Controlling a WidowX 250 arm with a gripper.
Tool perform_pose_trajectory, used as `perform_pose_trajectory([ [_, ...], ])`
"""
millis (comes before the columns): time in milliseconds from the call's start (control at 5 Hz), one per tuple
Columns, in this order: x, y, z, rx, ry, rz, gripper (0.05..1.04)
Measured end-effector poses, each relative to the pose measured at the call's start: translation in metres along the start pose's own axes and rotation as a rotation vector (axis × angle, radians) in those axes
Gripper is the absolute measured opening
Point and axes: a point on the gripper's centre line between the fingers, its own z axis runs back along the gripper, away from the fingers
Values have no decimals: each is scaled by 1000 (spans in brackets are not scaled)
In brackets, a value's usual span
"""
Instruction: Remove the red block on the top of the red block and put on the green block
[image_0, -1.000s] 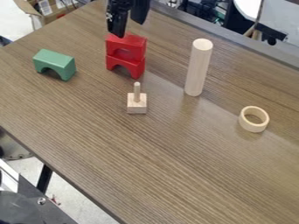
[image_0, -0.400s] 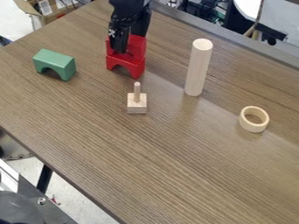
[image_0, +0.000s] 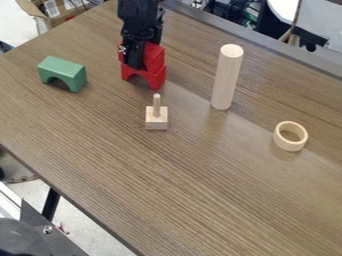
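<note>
The gripper hangs at the red stack near the upper left, shut on the upper red block. One finger covers the front left of that block and the other is largely behind it. Directly beneath, the lower red arch block stands on the table; the upper one looks slightly turned on it, and I cannot tell whether they still touch. To the left, the green arch block stands apart with its flat side up.
A wooden peg on a square base stands just in front of the red stack. Right of the stack are a tall wooden cylinder and, farther right, a wooden ring. The table has its far edge behind the stack.
The gripper has come down from above the stack to around the upper red block, and its fingers have drawn closer together. The block has shifted slightly to the left.
</note>
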Motion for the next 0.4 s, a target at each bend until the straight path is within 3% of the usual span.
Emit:
perform_pose_trajectory([
  [400,25,2,53,-154,-17,46,605],
])
